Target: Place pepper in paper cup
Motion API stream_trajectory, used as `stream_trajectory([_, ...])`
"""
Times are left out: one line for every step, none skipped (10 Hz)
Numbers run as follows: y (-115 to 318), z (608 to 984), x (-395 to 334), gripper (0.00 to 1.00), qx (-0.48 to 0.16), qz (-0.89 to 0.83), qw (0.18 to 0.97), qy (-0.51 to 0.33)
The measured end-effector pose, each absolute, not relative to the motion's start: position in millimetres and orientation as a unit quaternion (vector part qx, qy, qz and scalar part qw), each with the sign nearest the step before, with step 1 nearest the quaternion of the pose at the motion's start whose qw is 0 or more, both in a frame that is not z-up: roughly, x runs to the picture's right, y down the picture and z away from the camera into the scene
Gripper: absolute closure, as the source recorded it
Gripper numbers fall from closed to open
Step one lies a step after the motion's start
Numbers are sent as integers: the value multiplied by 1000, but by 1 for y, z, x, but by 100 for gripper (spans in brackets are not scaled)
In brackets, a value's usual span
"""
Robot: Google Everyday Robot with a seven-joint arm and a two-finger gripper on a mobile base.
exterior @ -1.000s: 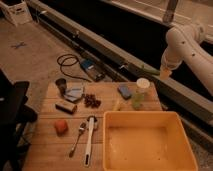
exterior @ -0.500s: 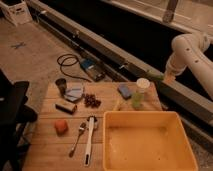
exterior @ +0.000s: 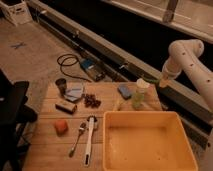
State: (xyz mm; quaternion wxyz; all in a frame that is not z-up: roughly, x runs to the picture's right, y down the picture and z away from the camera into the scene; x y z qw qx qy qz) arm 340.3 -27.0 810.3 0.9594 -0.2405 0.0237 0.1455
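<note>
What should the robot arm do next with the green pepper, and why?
Probably move the gripper a little to the left, until the pepper it holds hangs over the paper cup. The pepper looks just right of the cup's rim, not over its mouth, so letting go now would likely miss.

Light: dim, amber-tinted overall.
Bench [exterior: 50,146]: evenly lit, shadows kept faint.
Top: middle and right nearly black.
Pincer [exterior: 163,82]: seen over the bench's far right corner, lit pale.

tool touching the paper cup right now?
Apart. The camera view shows the tool at the right of the paper cup in the picture, with a visible gap between them.
</note>
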Motion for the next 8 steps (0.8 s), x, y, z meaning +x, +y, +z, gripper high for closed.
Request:
stream_trajectory([-25, 814, 342, 100, -246, 144, 958, 26])
stream_trajectory([-23, 820, 345, 100, -257, 142, 955, 30])
stream_trajectory([-21, 822, 348, 100, -262, 143, 954, 32])
stream_trajectory([-19, 825, 351, 100, -267, 145, 952, 32])
stream_trajectory([-16, 831, 353, 100, -275, 145, 950, 30])
stream_trajectory([-16, 837, 352, 100, -279, 143, 949, 28])
stream_trajectory([-14, 841, 349, 100, -286, 140, 948, 26])
stream_trajectory([-14, 846, 345, 100, -290, 136, 947, 23])
